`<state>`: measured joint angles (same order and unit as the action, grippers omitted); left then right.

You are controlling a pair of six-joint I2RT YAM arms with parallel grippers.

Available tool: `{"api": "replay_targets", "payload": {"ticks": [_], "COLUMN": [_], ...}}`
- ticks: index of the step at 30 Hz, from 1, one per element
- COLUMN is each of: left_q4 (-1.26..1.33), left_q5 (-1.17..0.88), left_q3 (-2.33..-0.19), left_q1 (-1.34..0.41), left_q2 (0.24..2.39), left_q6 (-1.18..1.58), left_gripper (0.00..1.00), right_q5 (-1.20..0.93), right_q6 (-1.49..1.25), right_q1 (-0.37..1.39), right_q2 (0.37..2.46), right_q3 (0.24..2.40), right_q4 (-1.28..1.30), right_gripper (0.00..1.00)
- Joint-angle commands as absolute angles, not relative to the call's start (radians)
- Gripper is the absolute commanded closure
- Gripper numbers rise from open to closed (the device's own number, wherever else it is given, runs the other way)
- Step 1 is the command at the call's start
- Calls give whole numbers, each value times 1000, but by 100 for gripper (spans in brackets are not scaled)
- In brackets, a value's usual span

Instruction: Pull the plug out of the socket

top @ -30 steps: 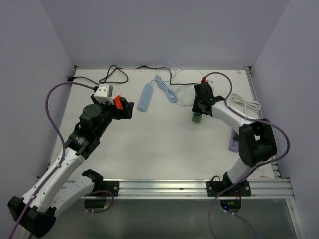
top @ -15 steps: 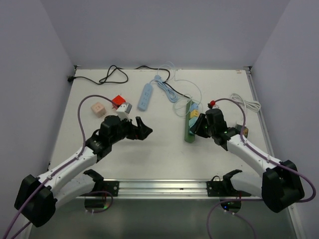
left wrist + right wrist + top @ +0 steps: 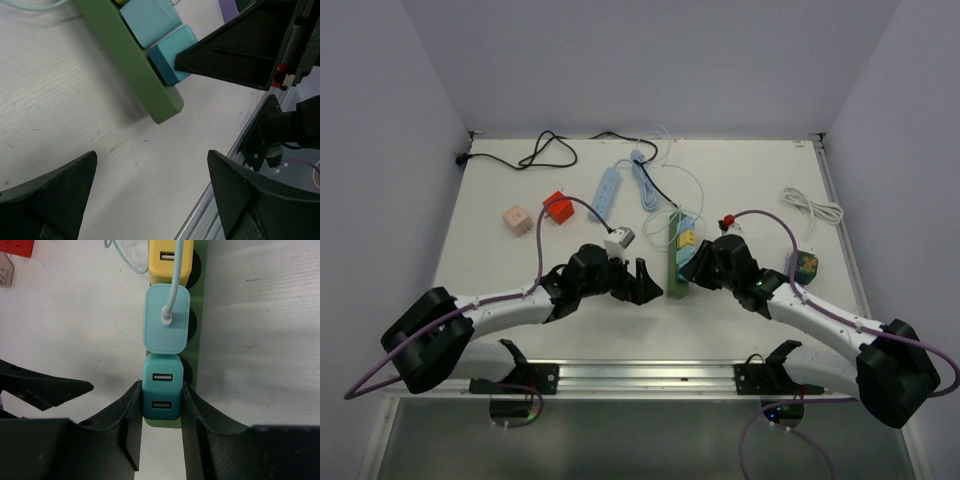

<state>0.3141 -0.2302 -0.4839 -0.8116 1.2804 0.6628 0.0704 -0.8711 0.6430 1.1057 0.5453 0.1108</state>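
A green socket strip (image 3: 676, 262) lies at the table's middle with a yellow, a pale blue and a teal plug (image 3: 161, 387) in it. The teal plug sits in the nearest socket. My right gripper (image 3: 161, 385) is shut on that teal plug, one finger on each side, and it reaches in from the right (image 3: 694, 272). My left gripper (image 3: 648, 283) hovers just left of the strip's near end, open with nothing between its fingers (image 3: 151, 155). In the left wrist view the strip (image 3: 135, 65) and teal plug (image 3: 172, 52) lie ahead of its jaws.
A pale blue power strip (image 3: 608, 193) and black cable (image 3: 545, 152) lie at the back. A red cube (image 3: 557, 207) and beige cube (image 3: 516, 218) sit at the left. A coiled white cable (image 3: 812, 210) and small colourful box (image 3: 806, 265) are at the right. A metal rail (image 3: 650, 375) runs along the near edge.
The right gripper has drawn the green strip toward the middle and nearer. The left arm swung down and rightward to the strip's near end, still open.
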Motion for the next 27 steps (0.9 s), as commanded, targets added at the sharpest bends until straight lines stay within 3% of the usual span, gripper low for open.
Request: {"api": "replay_targets", "payload": {"ticks": [1,13,16,24,25,27], "left_q4": [458,578,610,650,649,632], "left_q5": [-210,-290,-313,-319,-313,-305], "left_q3": [-540,-632,-637,-615,-608,-604], "left_q1": [-825,-848,-850,-851,-851,-850], "left_q2": [1325,1574,1618,1680,1684,1686], "left_q6": [673,715,745,807,808,811], "left_gripper": [5,17,26,68,78,90], "right_q5": [97,186,195,225,229,232], "right_q6": [-934,-979,-986,-990,-982,-973], "right_q1": [676,761,769,788,792,790], "right_q2": [1083,1060,1045,1023,1025,1020], "right_q3": [543,529,514,474,480,483], "right_q4": [-47,-101,-112,-170,-163,-150], "right_gripper": [100,100,100,100,100,100]}}
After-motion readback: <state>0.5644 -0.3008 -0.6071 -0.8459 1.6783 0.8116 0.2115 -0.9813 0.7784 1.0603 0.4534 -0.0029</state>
